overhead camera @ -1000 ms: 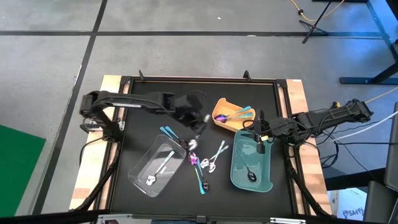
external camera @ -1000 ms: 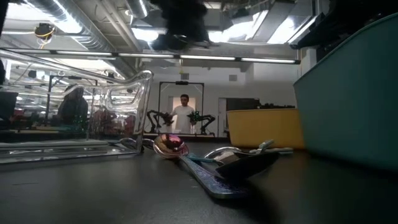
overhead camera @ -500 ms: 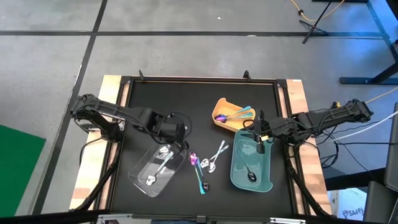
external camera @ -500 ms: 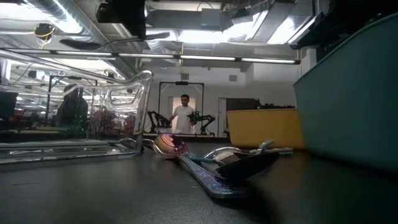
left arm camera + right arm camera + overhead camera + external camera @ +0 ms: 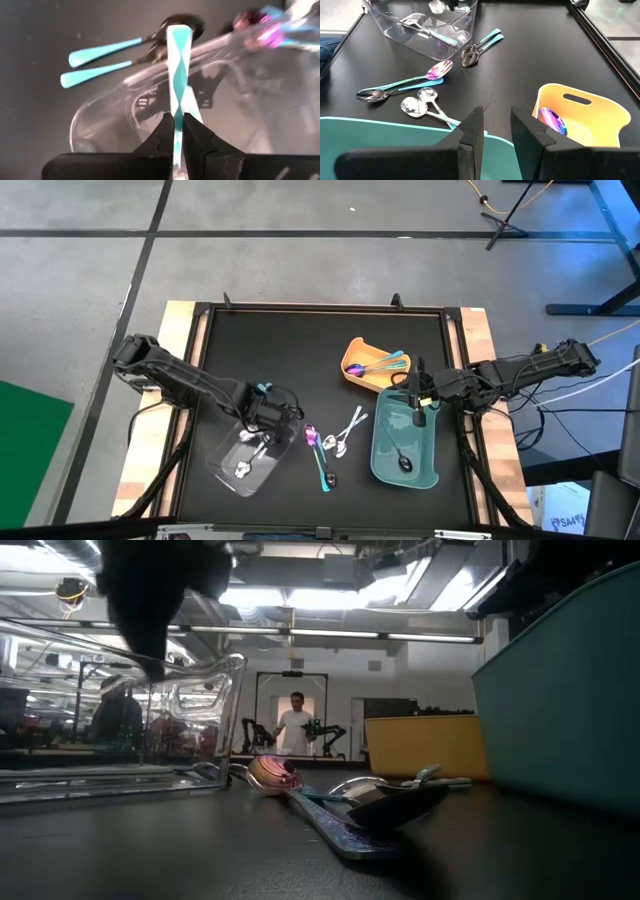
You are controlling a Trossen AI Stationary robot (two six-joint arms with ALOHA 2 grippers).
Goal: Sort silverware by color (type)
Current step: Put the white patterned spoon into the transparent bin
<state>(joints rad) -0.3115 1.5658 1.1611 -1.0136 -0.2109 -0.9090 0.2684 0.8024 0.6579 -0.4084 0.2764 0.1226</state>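
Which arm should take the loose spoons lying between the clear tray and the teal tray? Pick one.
Right. The right tool hangs open and empty at the teal tray, beside the loose spoons. The left tool is over the clear tray, shut on a teal-handled utensil.

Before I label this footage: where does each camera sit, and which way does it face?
High: overhead, straight down; both arms, clear tray.
Low: table height, across the table toward the room; left arm above.
Left wrist: over the clear tray; left pincer clamps a teal-handled utensil.
Right wrist: over the teal tray; right pincer open.
The right wrist and high views share the yellow tray.
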